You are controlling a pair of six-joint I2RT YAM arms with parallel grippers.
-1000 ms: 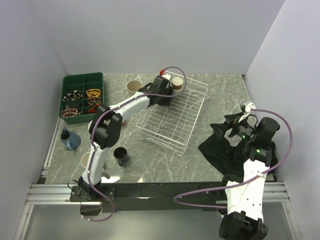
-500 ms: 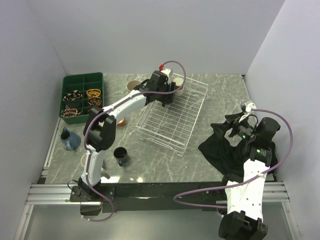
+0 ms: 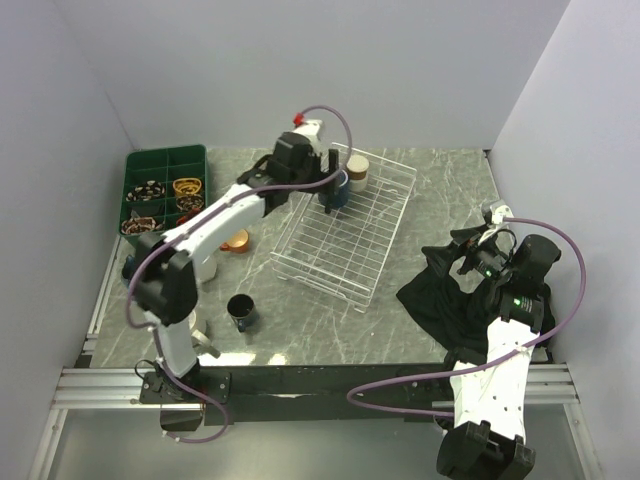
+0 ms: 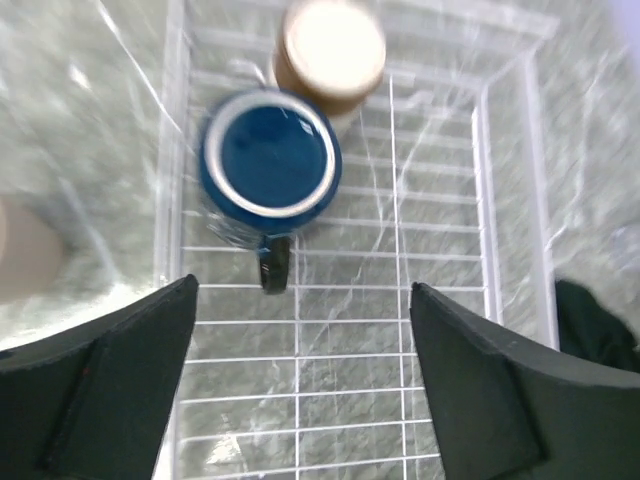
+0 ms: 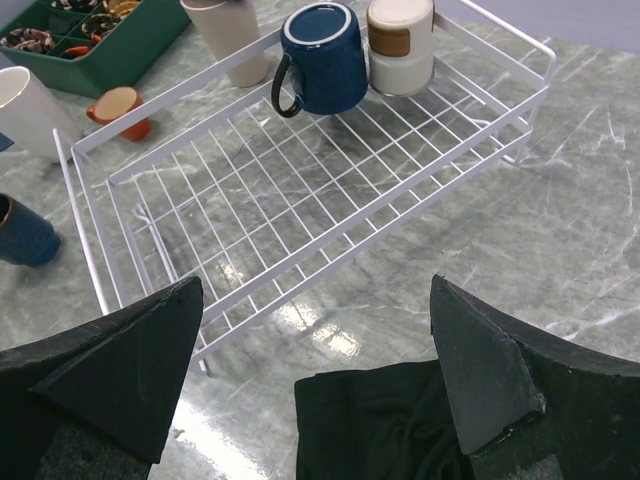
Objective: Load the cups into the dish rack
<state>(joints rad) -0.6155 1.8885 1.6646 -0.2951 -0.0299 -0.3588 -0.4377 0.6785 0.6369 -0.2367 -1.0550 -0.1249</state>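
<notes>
The white wire dish rack (image 3: 340, 245) lies mid-table. A dark blue mug (image 3: 340, 188) and a brown-cream cup (image 3: 357, 170) stand in its far left corner. My left gripper (image 3: 325, 190) hovers open and empty above the rack (image 4: 400, 250), near the blue mug (image 4: 268, 165) and the brown-cream cup (image 4: 330, 45). A small orange cup (image 3: 236, 240) and a navy cup (image 3: 241, 312) stand on the table left of the rack. My right gripper (image 5: 315, 370) is open and empty over a black cloth (image 5: 400, 420). The right wrist view also shows a beige tumbler (image 5: 225, 30) and a white cup (image 5: 25, 110).
A dark green compartment tray (image 3: 165, 160) with small items sits at the far left. The black cloth (image 3: 450, 290) lies crumpled right of the rack. White walls close in the table on three sides.
The left gripper has risen from the rack's far corner. The dark blue mug now stands free in the rack beside the brown-cream cup. The right arm has not moved.
</notes>
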